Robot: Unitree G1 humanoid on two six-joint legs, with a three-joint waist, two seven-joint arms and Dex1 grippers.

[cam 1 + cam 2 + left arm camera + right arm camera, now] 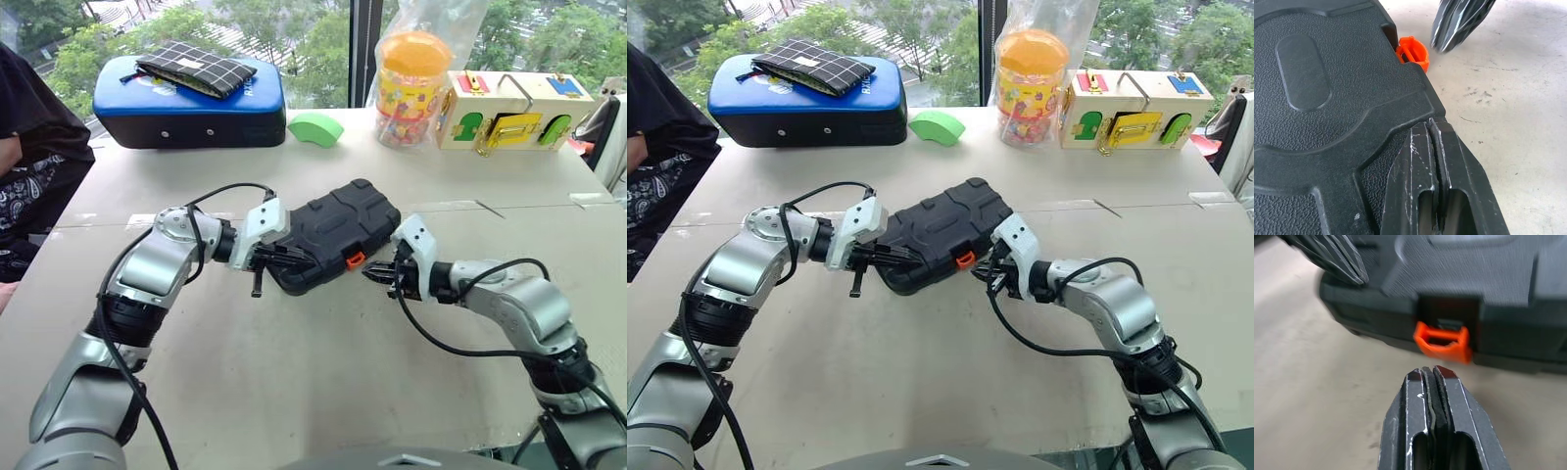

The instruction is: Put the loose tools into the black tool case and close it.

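Both hands clenched — left hand [284, 259] on closed black tool case [338, 230], right hand [377, 277] near orange latch [355, 260].

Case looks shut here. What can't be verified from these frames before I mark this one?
- The tools: the black tool case has its lid down in both eye views, so its contents are hidden.
- The orange latch: blurred in the right wrist view, so whether it has snapped home is unclear.
- Contact: the left gripper, shut, sits at the case's edge; pressing or merely beside cannot be told.
- The right gripper, shut, is just short of the latch.
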